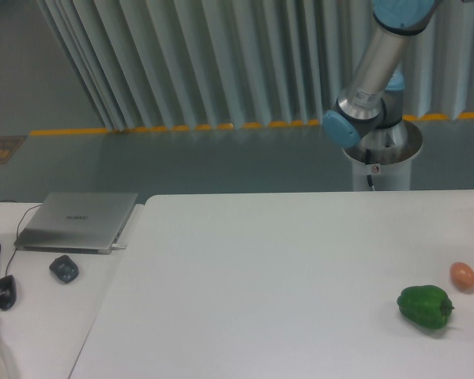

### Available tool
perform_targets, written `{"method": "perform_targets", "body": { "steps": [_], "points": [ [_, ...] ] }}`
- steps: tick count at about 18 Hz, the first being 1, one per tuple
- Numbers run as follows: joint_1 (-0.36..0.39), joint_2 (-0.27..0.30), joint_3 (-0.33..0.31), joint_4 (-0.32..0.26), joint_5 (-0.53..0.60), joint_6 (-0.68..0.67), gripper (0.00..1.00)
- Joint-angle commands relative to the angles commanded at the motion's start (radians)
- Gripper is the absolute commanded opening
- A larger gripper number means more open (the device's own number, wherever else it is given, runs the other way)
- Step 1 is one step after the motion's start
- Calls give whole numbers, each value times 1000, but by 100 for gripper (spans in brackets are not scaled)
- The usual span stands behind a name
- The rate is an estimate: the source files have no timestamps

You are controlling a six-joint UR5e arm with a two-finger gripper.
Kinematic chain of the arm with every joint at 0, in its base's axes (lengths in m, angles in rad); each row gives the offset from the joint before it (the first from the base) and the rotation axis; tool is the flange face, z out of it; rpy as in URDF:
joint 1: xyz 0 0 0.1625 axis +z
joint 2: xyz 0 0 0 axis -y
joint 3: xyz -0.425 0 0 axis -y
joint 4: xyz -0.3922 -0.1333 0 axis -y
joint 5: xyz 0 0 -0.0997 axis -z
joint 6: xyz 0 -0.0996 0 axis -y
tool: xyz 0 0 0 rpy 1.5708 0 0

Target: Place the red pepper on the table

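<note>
One large white table (284, 268) fills most of the view, its top matte and plain. Behind its far edge stands one robot arm (375, 71), its upper links leaving the frame at the top; the gripper is out of view, so its jaws cannot be judged. One closed laptop (77, 221) lies at the far edge of the smaller desk (39, 316) on the left. One green pepper (424, 307) sits near the table's right edge, with one orange-brown egg-shaped thing (462, 275) just beside it, nearer that edge. Two dark mice (63, 268) lie on the desk. The red pepper does not show anywhere.
</note>
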Motion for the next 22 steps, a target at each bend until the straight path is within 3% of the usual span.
{"method": "perform_targets", "body": {
  "steps": [10,13,16,22],
  "points": [
    [8,-18,-12,3,3,6,100],
    [11,-18,-12,6,3,8,82],
    [8,-18,-14,12,2,9,58],
    [3,-8,-6,9,0,18,55]
  ]
}}
